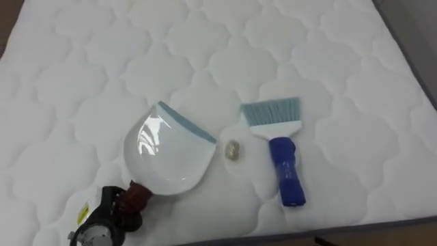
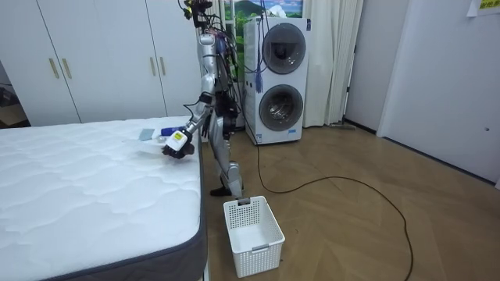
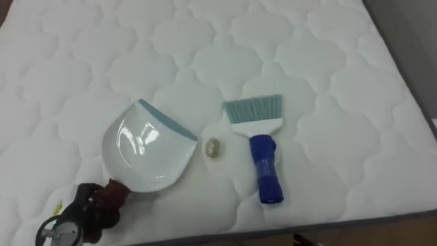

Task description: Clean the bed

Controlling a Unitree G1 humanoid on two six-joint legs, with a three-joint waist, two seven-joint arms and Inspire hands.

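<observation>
The white quilted mattress (image 1: 328,55) carries everything. The clear dustpan (image 1: 167,154) sits on it, its handle gripped by the curled left hand (image 1: 109,215), probably as a steady catcher. The blue-handled brush (image 1: 280,157) lies free. Between pan lip and bristles sits a small tan crumb (image 1: 233,151).

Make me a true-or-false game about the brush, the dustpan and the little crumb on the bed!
1. The brush lies on the bed with no hand on it. True.
2. The crumb is inside the dustpan. False: it lies on the bed, between dustpan and brush.
3. The left hand holds the dustpan by its handle. True.
4. The brush has a red handle. False: it is blue.
5. The basket sits on the bed. False: it stands on the floor beside the bed.
</observation>
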